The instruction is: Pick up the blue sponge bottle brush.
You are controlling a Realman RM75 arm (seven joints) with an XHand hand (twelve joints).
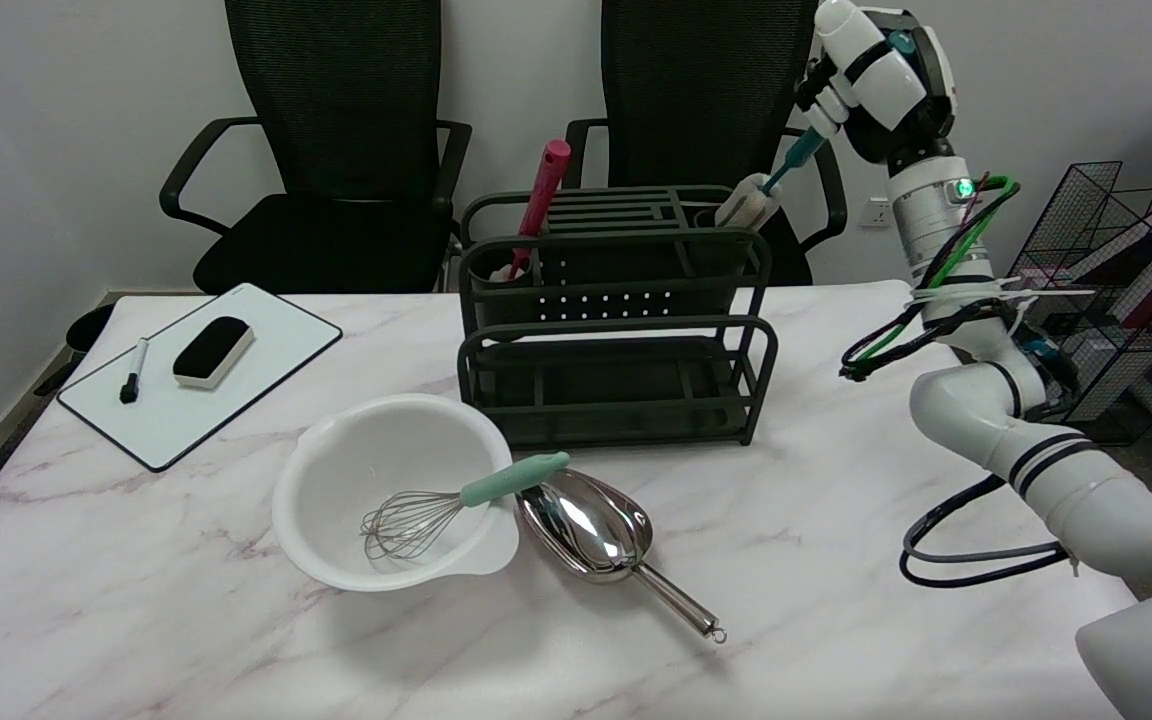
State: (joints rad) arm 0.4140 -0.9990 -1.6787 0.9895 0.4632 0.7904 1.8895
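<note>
The blue sponge bottle brush (pixel 794 157) has a teal-blue handle and a white sponge head (pixel 748 205). It hangs tilted, with the sponge head at the rim of the right rear cup of the dark green rack (pixel 616 380). My right hand (pixel 829 85) is high at the upper right and grips the top end of the handle. Its fingers are mostly hidden behind the white wrist. A red-handled brush (pixel 543 195) stands in the rack's left cup.
In front of the rack is a white bowl (pixel 336 520) holding a whisk (pixel 456 500), with a metal scoop (pixel 596 545) beside it. A whiteboard (pixel 236 370) with an eraser and a marker lies at the left. Two black chairs stand behind the table, and a wire basket (pixel 1116 290) is at the right.
</note>
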